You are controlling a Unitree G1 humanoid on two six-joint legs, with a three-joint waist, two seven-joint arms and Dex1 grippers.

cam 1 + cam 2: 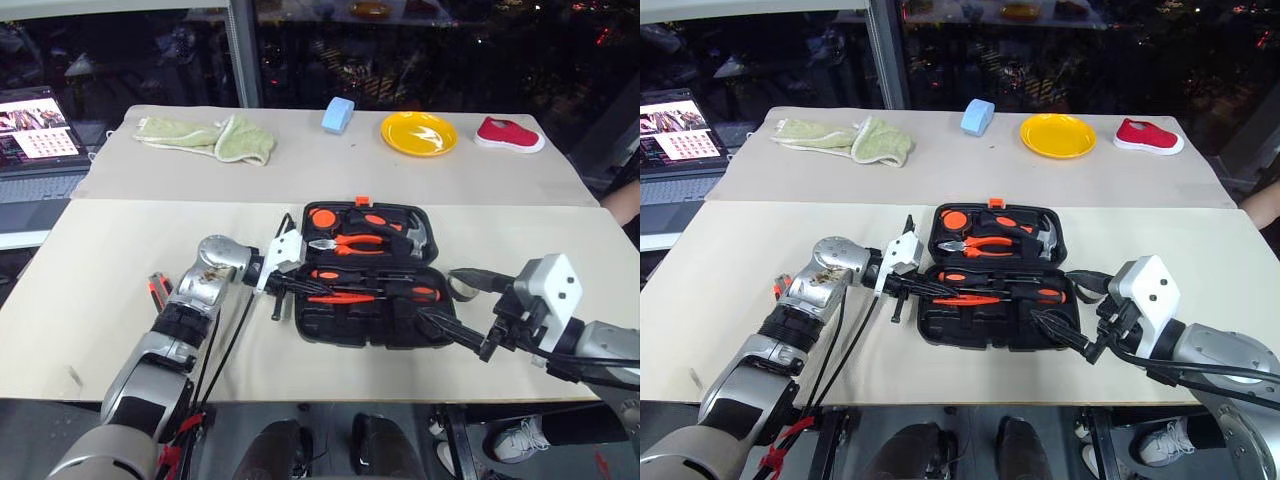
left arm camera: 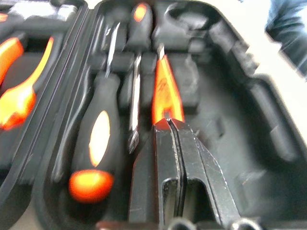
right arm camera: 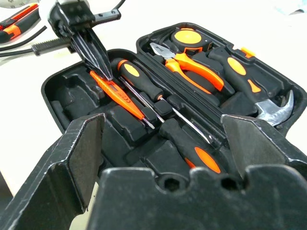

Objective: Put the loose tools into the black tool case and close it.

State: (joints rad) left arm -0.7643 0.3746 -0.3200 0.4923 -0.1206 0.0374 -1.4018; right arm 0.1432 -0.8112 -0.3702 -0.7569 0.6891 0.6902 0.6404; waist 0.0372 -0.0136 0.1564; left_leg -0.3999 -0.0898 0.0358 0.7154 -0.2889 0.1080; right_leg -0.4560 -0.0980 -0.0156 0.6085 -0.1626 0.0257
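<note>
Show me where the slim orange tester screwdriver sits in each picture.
Left eye view: the slim orange tester screwdriver lies in the black tool case's near half, in front of the orange-handled pliers.
Right eye view: same slot.
Left wrist view: just past the left pincer's tip.
Right wrist view: at that pincer's tip, beside a black-handled screwdriver.
Shared landmark: those pliers.
</note>
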